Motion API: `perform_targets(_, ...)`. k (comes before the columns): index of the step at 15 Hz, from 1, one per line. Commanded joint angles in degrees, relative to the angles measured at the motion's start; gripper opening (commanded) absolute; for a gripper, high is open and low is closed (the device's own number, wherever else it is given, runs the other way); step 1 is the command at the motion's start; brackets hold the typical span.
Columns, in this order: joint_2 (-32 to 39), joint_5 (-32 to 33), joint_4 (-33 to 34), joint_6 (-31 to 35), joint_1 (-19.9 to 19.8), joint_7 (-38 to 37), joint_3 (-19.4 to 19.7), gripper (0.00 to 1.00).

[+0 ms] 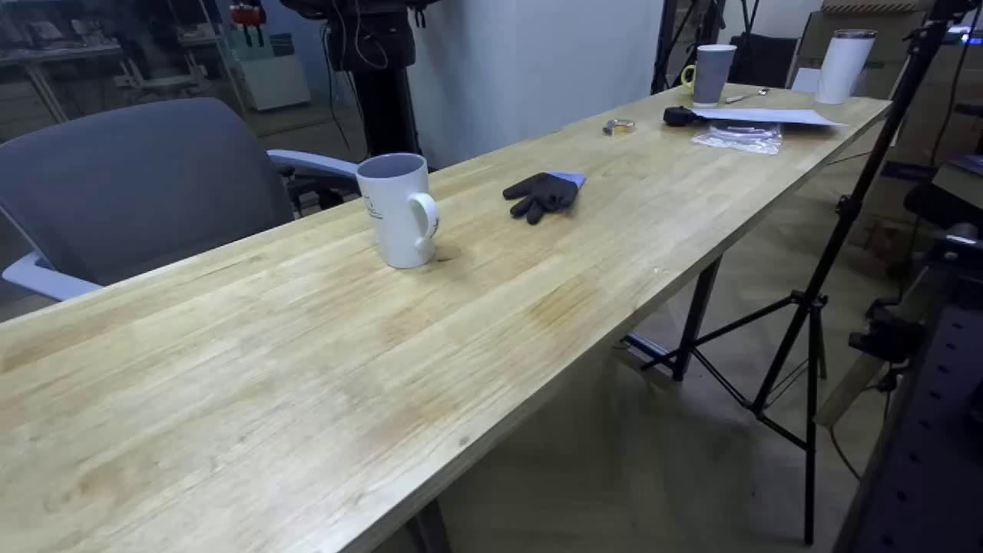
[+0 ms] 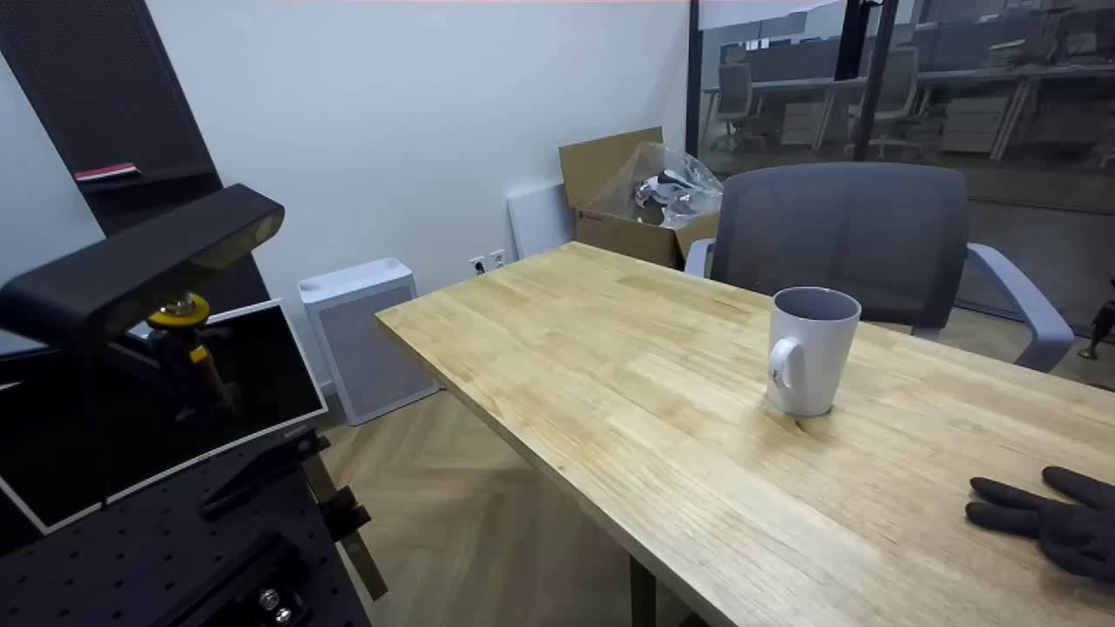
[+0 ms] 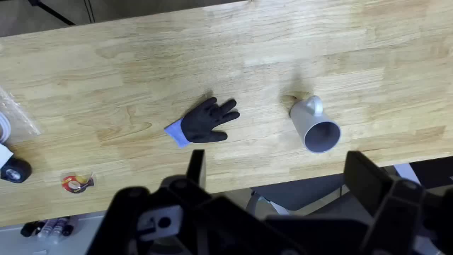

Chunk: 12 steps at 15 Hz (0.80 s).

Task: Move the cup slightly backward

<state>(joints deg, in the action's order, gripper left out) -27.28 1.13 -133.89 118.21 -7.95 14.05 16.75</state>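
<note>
Right of centre in wrist view, cup upright on table, handle toward top of frame; jaws apart, empty. Likely lightish, rigid, slick, chippable; best hold: body sides, clear of handle.

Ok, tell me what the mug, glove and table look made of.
Mug: probably glazed ceramic, given its smooth, faintly shiny white wall.
Glove: likely fabric, judging by the blue cuff; its black part, matte and sharply bordered, could be rubber-coated.
Table: looks like wood, satin-finished, with grain, joined strips and a soft sheen.
</note>
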Motion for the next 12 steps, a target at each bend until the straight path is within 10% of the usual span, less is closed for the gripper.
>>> perform_targets(1, 0.15, -0.41, 0.06, -0.18, -0.78, 0.34, -0.65, 1.00)
perform_targets(12, 1.40, -3.85, 0.81, -3.95, 1.10, 3.91, 0.94, 1.00)
